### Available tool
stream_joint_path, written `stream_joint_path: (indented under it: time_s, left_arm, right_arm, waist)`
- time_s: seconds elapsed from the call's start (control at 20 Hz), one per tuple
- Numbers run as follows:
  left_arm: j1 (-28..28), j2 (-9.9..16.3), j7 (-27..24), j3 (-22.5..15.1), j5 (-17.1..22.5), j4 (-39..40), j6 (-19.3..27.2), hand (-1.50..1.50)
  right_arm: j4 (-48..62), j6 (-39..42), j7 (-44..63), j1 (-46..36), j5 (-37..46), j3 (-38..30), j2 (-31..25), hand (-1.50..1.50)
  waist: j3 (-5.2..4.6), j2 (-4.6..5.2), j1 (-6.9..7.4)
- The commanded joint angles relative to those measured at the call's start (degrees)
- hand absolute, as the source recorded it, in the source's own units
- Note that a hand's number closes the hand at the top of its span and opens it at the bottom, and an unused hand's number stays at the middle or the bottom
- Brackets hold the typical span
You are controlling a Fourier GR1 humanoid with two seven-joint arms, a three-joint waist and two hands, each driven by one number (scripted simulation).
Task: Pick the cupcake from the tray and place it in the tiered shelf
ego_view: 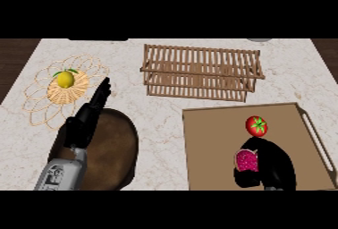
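right hand (274,163): low on tray (211,147), curled round cupcake (247,160)
cupcake: over tray, just below tomato (257,125)
left hand (89,117): fingers straight, holding nothing, above brown plate (119,147)
shelf (201,71): behind tray
lemon (65,79): in wire basket (46,107)

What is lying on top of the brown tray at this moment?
On the tray lie a red tomato and a pink cupcake. The right hand curls round the cupcake, so its base and the tray beneath the hand are hidden.
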Motion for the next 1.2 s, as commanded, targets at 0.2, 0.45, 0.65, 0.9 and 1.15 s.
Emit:
stream_joint_path:
  time_s: [0.2,0.45,0.65,0.9,1.15]
  left_arm:
    - [-2.8,-1.8,0.8,-2.9,-1.0,1.9,-0.9,0.0]
    - [-2.8,-1.7,-0.3,-2.3,-0.7,2.5,-1.1,0.0]
    - [-1.7,-2.0,-0.6,-1.9,-0.5,2.8,-0.6,0.0]
    - [-3.0,-2.5,0.5,-2.1,-0.7,2.7,-0.3,0.0]
    - [-3.5,-0.8,2.0,-1.1,-0.2,2.1,-1.3,0.0]
  right_arm:
    - [8.0,-3.9,14.0,-15.9,4.3,27.5,6.8,1.5]
    - [9.6,-14.2,23.2,-25.6,-1.4,35.6,6.8,1.5]
    - [6.2,-26.9,21.8,-27.1,-0.7,36.3,6.8,1.5]
    - [6.2,-30.9,27.2,-36.1,2.8,37.0,6.9,1.5]
    - [3.4,-28.1,32.8,-43.0,6.2,34.0,6.8,1.5]
  waist:
    - [0.0,0.73,4.85]
    - [0.06,0.5,4.29]
    - [0.15,0.13,3.85]
    - [0.01,-0.25,2.96]
    - [-0.09,-1.02,2.37]
